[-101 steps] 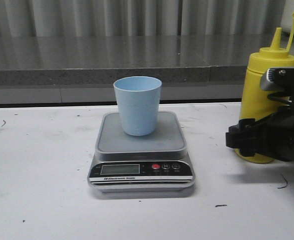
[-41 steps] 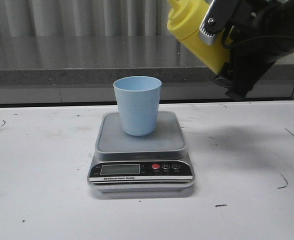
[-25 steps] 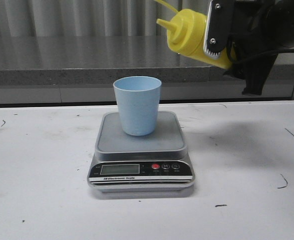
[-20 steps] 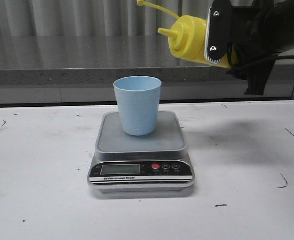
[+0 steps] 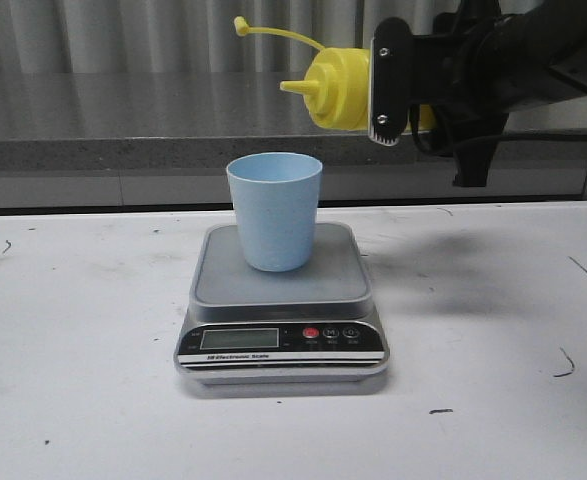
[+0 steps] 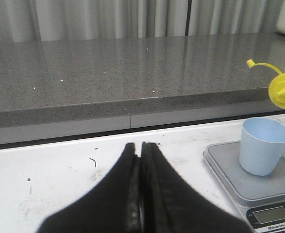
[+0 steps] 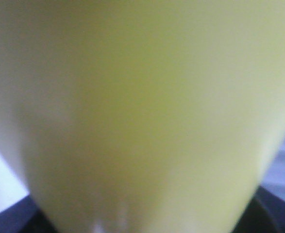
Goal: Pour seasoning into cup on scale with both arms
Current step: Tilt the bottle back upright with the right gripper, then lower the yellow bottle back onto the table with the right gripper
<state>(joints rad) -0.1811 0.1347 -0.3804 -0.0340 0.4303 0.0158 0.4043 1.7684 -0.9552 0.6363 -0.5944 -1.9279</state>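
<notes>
Holding the tall yellow plastic squeeze bottle with a cone nozzle (image 5: 335, 90) around its body, the right tool (image 5: 398, 85) is clenched on it up in the air, well above the white tabletop (image 5: 83, 350). The bottle is lying almost level, its long axis running out sideways from the tool, the nozzle pointing away from the tool toward the space over the small pale blue plastic tumbler (image 5: 274, 210), and the tethered cap is sticking up and away on its thin strap. The nozzle tip is sitting above the tumbler's rim and roughly over its far edge, not yet dipping downward. The tumbler is standing upright on the grey platform of the flat digital kitchen scale (image 5: 281, 300), below and to the nozzle side of the right tool. The bottle is probably light and soft-walled, so squeezing mid-body is likely the way to push seasoning out, while too hard a grip may squirt it. The tumbler looks light and easy to tip. The left tool (image 6: 141, 194) is hovering beside the scale with its fingers pressed together, gripping nothing.
</notes>
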